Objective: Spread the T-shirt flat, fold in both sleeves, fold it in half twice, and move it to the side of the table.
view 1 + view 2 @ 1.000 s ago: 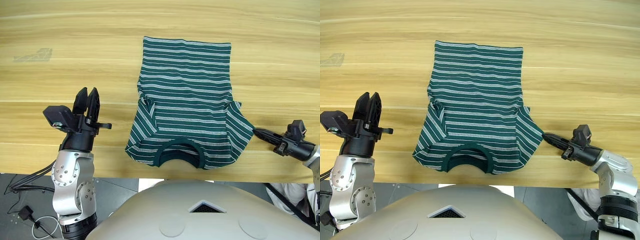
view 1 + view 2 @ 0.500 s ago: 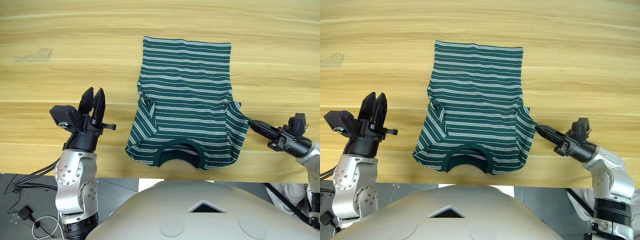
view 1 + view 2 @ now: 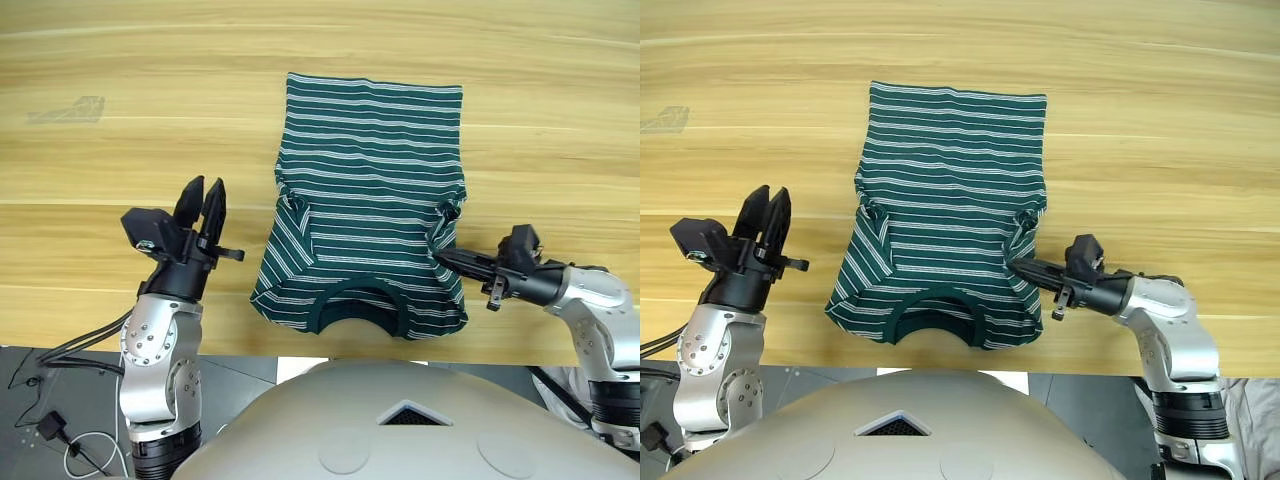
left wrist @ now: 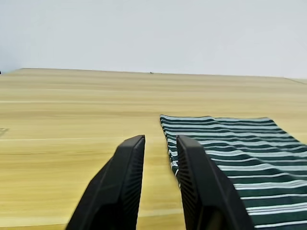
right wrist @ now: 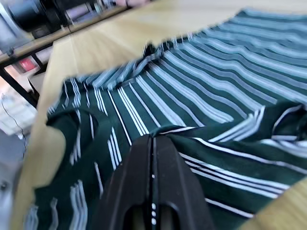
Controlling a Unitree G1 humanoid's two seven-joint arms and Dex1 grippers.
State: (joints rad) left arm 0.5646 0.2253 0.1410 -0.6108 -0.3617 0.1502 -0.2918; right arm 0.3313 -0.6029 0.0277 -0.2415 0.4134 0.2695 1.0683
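Note:
A dark green T-shirt with white stripes lies on the wooden table, its collar at the near edge. Its left sleeve is folded in over the body. My right gripper rests over the shirt's right side, shut on the right sleeve, which is drawn inward over the body. In the right wrist view the fingers are pressed together at the cloth. My left gripper hovers left of the shirt, open with nothing between its fingers.
Bare wood lies to the left, right and far side of the shirt. The table's front edge runs just below the collar. A faint grey mark sits at the far left. Cables hang below the edge at left.
My right gripper has moved left from beside the shirt onto it, dragging the right sleeve in over the body. My left gripper has shifted a little right toward the shirt.

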